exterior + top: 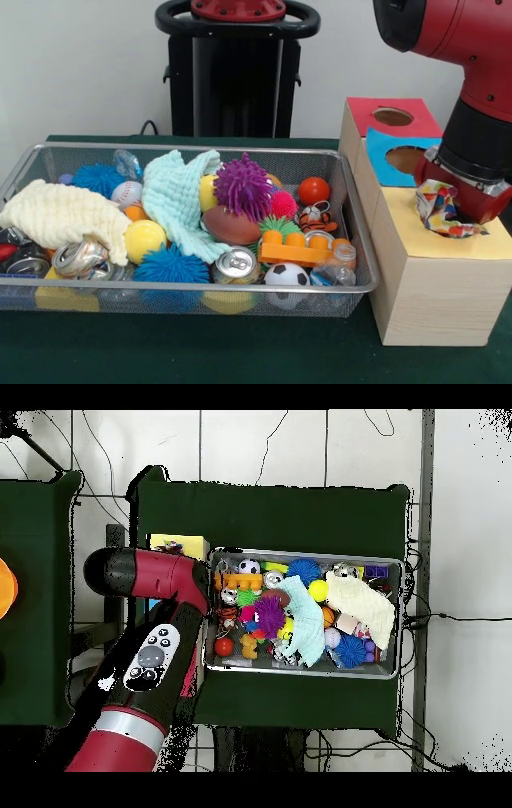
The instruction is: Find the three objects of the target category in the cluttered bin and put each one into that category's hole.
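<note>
My gripper (454,210) hangs over the yellow-topped wooden box (448,250) at the right and is shut on a crumpled white wrapper (436,206) with a red, yellow and blue print. The wrapper's lower end touches the yellow top. The box's hole is hidden behind the wrapper and gripper. The wire mesh bin (200,286) sits left of the boxes, full of clutter; I see no other such wrapper in it. In the overhead view the arm (150,579) covers the gripper and most of the boxes beside the bin (305,552).
The blue-topped box (382,154) and the red-topped box (364,108), each with a round hole, stand behind the yellow one. The bin holds a cream cloth (60,214), a mint cloth (180,200), spiky balls, cans, a football and an orange brick (300,250).
</note>
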Robot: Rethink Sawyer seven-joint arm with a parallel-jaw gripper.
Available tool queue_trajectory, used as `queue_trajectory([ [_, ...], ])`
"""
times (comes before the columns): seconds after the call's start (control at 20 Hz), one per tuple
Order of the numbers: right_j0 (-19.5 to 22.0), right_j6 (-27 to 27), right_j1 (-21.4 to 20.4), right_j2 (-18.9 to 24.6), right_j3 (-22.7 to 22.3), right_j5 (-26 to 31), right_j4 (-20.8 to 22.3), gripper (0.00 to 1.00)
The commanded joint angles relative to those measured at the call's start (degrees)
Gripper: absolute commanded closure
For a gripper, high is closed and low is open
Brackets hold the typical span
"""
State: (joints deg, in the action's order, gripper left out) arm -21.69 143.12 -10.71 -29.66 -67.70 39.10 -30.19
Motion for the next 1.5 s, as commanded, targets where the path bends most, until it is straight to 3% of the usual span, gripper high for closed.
queue_trajectory([
  [0.05,0.4,17.9,4.1,2.2,0.7,3.2,-2.3,1.0],
  [0.35,0.0,18.3,4.4,1.8,1.2,3.1,-1.8,1.0],
  [0.4,0.0,18.2,4.4,1.8,1.3,3.2,-1.7,0.0],
  [1.0,0.0,17.7,4.3,1.7,1.6,4.1,-1.4,0.0],
  [1.5,2.3,17.3,0.7,3.8,0.0,3.6,-3.7,0.0],
])
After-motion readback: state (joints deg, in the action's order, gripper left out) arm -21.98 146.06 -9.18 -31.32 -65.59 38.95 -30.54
